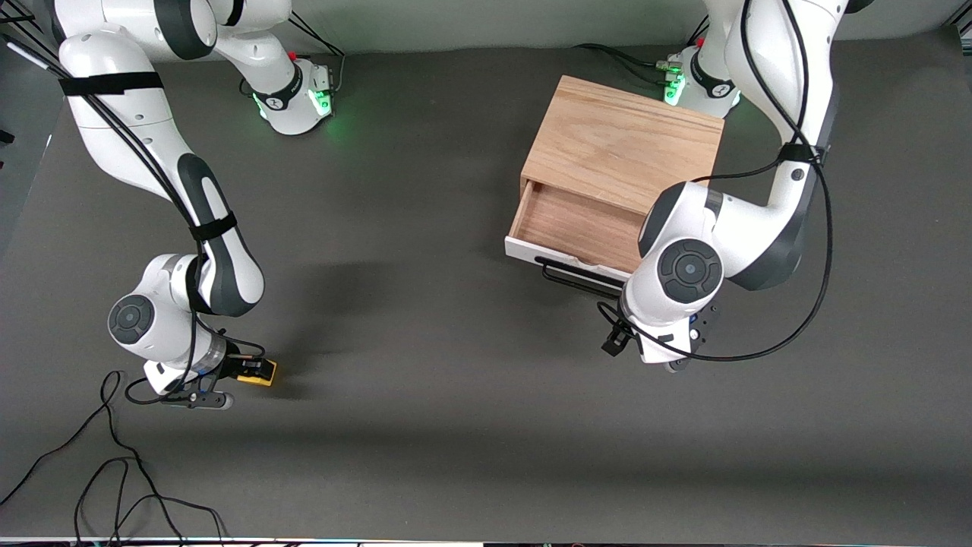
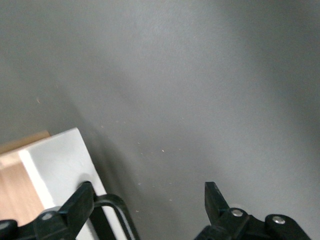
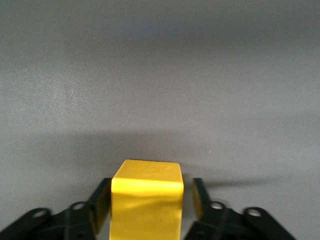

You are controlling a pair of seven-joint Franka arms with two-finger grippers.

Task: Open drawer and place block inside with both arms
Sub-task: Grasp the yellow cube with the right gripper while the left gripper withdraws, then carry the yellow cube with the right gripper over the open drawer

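The drawer [image 1: 577, 224] stands pulled out of the light-oak cabinet [image 1: 623, 144], and its wood interior is empty. Its white front [image 2: 60, 160] and black bar handle [image 1: 569, 277] face the front camera. My left gripper [image 1: 613, 339] is open at the handle's end; the handle [image 2: 117, 210] lies just inside one finger [image 2: 82, 197], not gripped. The yellow block [image 1: 262, 374] sits on the table at the right arm's end. My right gripper [image 1: 250, 370] is low around the block [image 3: 146, 200], one finger on each side, with a gap still showing at one finger [image 3: 199, 192].
Loose black cables [image 1: 114, 471] lie on the grey mat near the front edge at the right arm's end. The left arm's wrist [image 1: 687, 266] hangs over the drawer's corner. Bare mat lies between the block and the drawer.
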